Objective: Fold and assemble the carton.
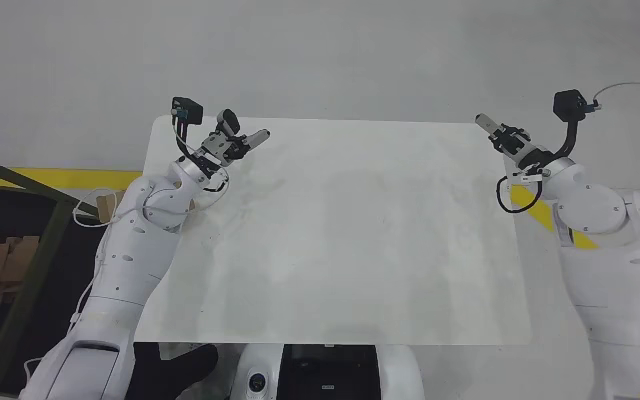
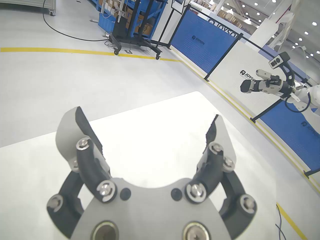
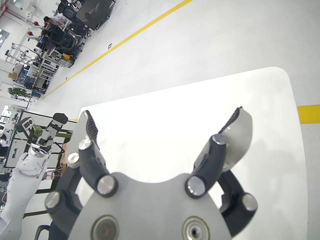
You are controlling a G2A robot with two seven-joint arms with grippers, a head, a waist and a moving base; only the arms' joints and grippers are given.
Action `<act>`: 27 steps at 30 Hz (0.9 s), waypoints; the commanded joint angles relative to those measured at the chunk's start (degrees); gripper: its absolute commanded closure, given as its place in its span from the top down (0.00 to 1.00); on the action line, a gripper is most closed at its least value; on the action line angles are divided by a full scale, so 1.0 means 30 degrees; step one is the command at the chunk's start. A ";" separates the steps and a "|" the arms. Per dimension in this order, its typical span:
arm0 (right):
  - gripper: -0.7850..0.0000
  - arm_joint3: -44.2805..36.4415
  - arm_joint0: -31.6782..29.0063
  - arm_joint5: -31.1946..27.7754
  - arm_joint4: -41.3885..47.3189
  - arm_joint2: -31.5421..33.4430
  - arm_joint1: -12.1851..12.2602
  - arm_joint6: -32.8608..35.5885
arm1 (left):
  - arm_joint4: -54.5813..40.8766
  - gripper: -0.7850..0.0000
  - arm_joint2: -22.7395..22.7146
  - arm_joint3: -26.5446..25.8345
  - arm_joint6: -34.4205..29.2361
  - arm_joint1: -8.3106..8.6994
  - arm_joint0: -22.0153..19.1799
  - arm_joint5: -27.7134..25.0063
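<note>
The white table has a bare top. My left gripper hangs over the far left corner of the table, and its fingers stand wide apart with nothing between them. My right gripper is at the far right corner, open and holding nothing. Across the table, the left wrist view shows the right gripper and the right wrist view shows the left gripper.
A dark rack with brown cardboard pieces stands off the table's left side. Yellow floor lines run past both ends of the table. Blue barrier panels stand beyond the right arm.
</note>
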 commanded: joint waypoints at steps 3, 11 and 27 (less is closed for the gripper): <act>1.00 0.0000 0.0000 0.0000 0.0000 0.0000 0.0000 0.0000 | 0.0000 1.00 0.0000 0.0000 0.0000 0.0000 0.0000 0.0000; 1.00 0.0000 0.0000 0.0000 0.0000 0.0000 0.0000 0.0000 | 0.0000 1.00 0.0000 0.0000 0.0000 0.0000 0.0000 0.0000; 1.00 0.0000 0.0000 0.0000 -0.0001 0.0000 0.0000 -0.0001 | -0.1312 1.00 -0.0272 -0.0082 -0.0227 -0.0050 0.0238 0.1204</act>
